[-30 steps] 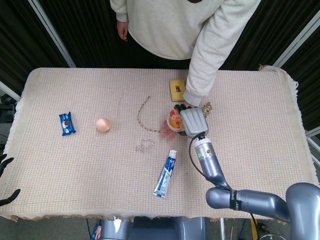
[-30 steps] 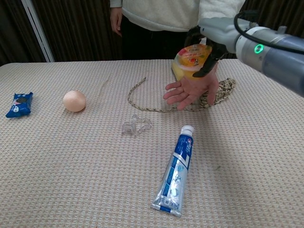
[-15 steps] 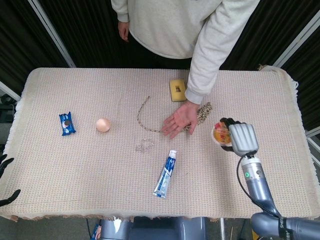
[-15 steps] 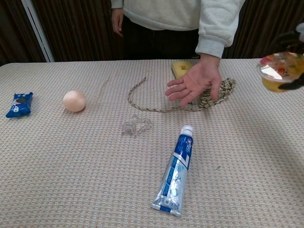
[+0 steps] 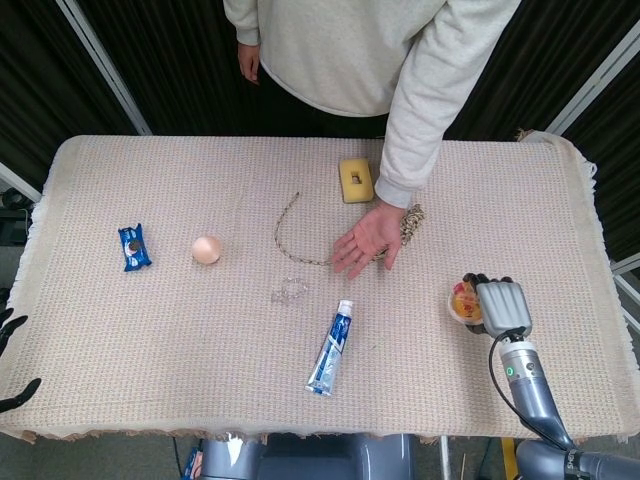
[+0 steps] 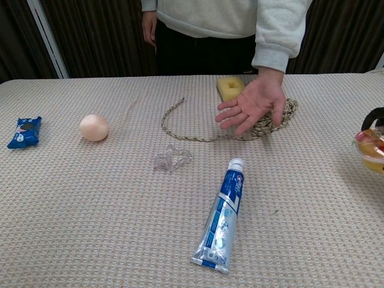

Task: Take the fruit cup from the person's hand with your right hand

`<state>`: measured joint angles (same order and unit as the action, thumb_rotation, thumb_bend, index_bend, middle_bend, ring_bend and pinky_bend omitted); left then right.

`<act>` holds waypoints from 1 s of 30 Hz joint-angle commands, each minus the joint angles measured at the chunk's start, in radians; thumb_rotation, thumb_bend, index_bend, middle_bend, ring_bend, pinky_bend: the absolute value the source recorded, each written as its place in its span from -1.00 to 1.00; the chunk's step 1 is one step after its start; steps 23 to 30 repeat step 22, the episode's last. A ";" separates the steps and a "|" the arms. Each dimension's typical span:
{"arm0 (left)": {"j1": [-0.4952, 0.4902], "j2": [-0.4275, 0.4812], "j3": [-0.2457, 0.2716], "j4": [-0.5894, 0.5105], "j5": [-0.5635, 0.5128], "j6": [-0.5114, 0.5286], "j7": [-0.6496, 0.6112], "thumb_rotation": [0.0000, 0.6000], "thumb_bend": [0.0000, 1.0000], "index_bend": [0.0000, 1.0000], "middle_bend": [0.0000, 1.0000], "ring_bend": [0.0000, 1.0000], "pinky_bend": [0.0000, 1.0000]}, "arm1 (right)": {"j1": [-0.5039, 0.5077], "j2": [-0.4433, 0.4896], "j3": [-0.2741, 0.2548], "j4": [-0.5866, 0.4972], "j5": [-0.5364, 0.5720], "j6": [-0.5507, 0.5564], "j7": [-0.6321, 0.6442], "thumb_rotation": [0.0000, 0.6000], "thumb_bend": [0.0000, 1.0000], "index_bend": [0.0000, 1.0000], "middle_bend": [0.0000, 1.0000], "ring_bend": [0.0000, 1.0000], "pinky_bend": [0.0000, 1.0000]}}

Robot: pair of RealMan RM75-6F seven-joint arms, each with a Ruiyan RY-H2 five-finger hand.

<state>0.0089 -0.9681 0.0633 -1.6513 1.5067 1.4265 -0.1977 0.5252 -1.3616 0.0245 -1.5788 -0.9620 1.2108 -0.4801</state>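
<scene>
My right hand (image 5: 502, 306) holds the fruit cup (image 5: 464, 303), a clear cup of yellow and red fruit, low over the right side of the table. In the chest view the fruit cup (image 6: 372, 149) shows at the right edge with only a dark fingertip (image 6: 373, 116) above it. The person's hand (image 5: 366, 240) is empty, palm up, over the middle of the table, well left of the cup. Only dark fingertips (image 5: 10, 330) of my left hand show at the head view's left edge, spread, holding nothing.
On the table lie a toothpaste tube (image 5: 331, 347), a clear plastic piece (image 5: 289, 292), a braided rope (image 5: 290, 230), a yellow sponge (image 5: 354, 179), an egg (image 5: 206, 249) and a blue snack packet (image 5: 132, 247). The person stands at the far edge.
My right hand has carried the fruit cup off the person's palm, rightward and toward me. The person's hand stays open and empty and has shifted slightly.
</scene>
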 commanded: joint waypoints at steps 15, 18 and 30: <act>-0.001 0.001 0.000 0.004 0.000 -0.002 -0.009 1.00 -0.39 -0.80 -1.00 -1.00 -1.00 | -0.070 0.085 0.004 -0.067 -0.132 0.118 0.015 1.00 -0.80 -0.85 -1.00 -1.00 -1.00; 0.001 0.001 0.000 0.003 -0.001 -0.001 -0.009 1.00 -0.39 -0.80 -1.00 -1.00 -1.00 | -0.124 0.097 -0.028 -0.006 -0.270 0.222 0.086 1.00 -0.81 -0.86 -1.00 -1.00 -1.00; 0.002 0.001 0.001 0.002 0.001 0.002 -0.006 1.00 -0.39 -0.80 -1.00 -1.00 -1.00 | -0.181 0.092 -0.051 0.090 -0.388 0.318 0.180 1.00 -0.81 -0.87 -1.00 -1.00 -1.00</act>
